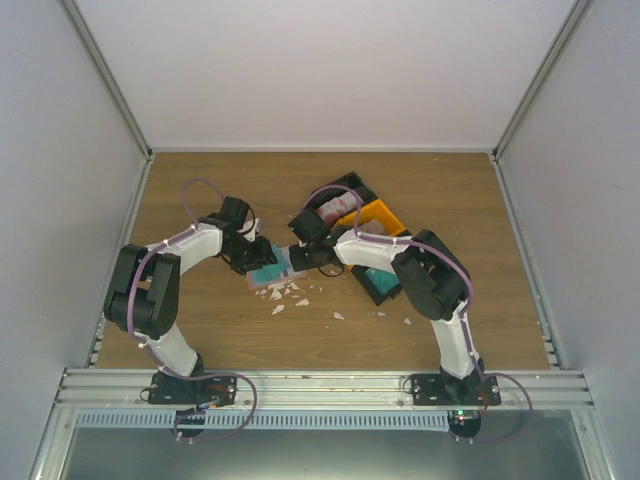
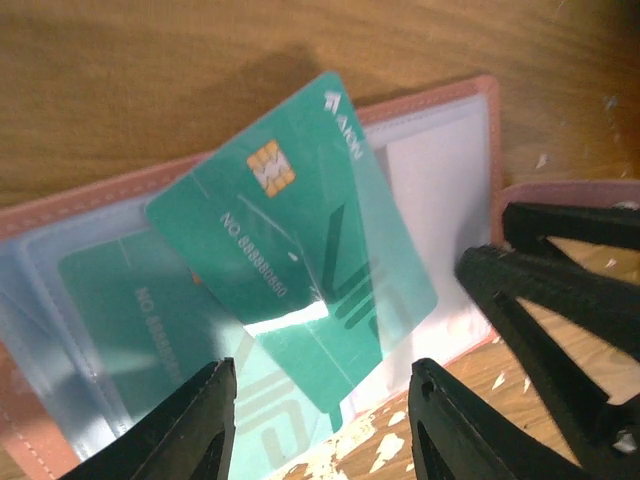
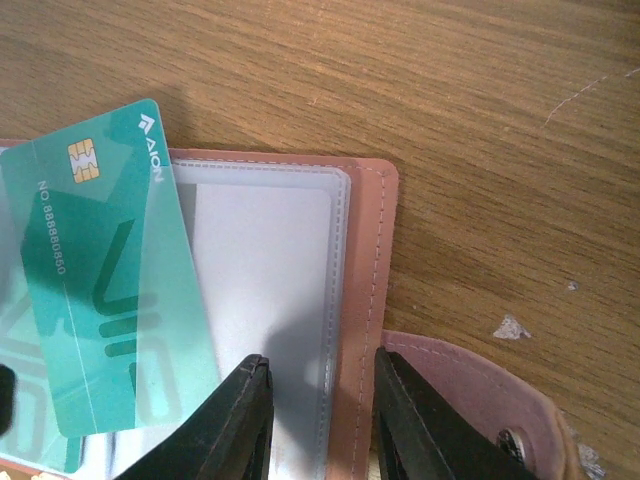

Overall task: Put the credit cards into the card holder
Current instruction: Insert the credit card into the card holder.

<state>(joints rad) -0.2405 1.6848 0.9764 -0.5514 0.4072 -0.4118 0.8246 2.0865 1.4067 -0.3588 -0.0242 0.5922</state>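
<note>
The salmon-pink card holder (image 1: pixel 275 276) lies open on the table, its clear pockets facing up. In the left wrist view a teal credit card (image 2: pixel 290 260) lies tilted across the holder (image 2: pixel 488 130), its lower part on top of the clear pockets. Another teal card (image 2: pixel 115 310) sits in the left pocket. My left gripper (image 2: pixel 325 420) is open, its fingers on either side of the loose card's lower corner. My right gripper (image 3: pixel 320 420) is open, its fingers straddling the holder's right edge (image 3: pixel 368 290). The loose teal card (image 3: pixel 100 270) shows there too.
A black bin (image 1: pixel 352 187) holding red-and-white cards (image 1: pixel 335 210) and an orange bin (image 1: pixel 385 215) stand behind the right gripper (image 1: pixel 300 252). A dark tray (image 1: pixel 382 286) lies under the right arm. White worn patches mark the wood in front of the holder. Its strap tab (image 3: pixel 470 390) sticks out right.
</note>
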